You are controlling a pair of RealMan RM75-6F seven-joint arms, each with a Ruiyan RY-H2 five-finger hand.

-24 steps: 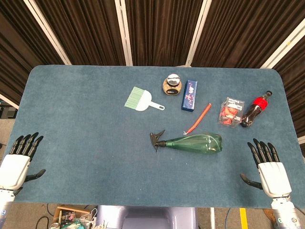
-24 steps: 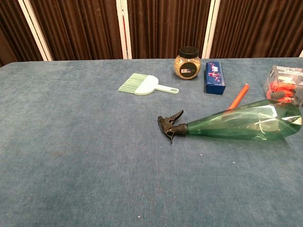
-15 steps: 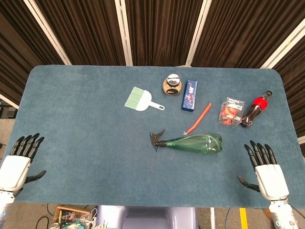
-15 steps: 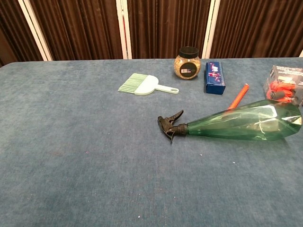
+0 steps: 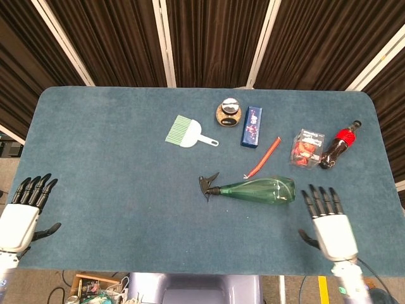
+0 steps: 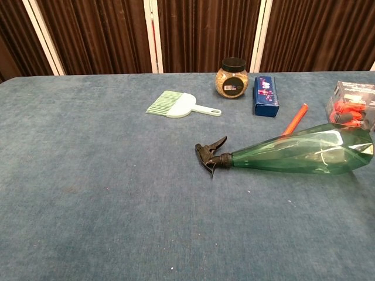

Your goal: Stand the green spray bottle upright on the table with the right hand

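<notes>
Risk of rolling the smooth, tapered green plastic spray bottle [image 5: 258, 189] away with the empty, spread-fingered right hand [image 5: 329, 225] nearby.

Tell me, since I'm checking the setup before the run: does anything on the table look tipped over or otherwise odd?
Only the green plastic spray bottle stands out: it lies on its side mid-table, black trigger nozzle pointing left, instead of standing. The right robot hand is open near its base, not touching it.
</notes>
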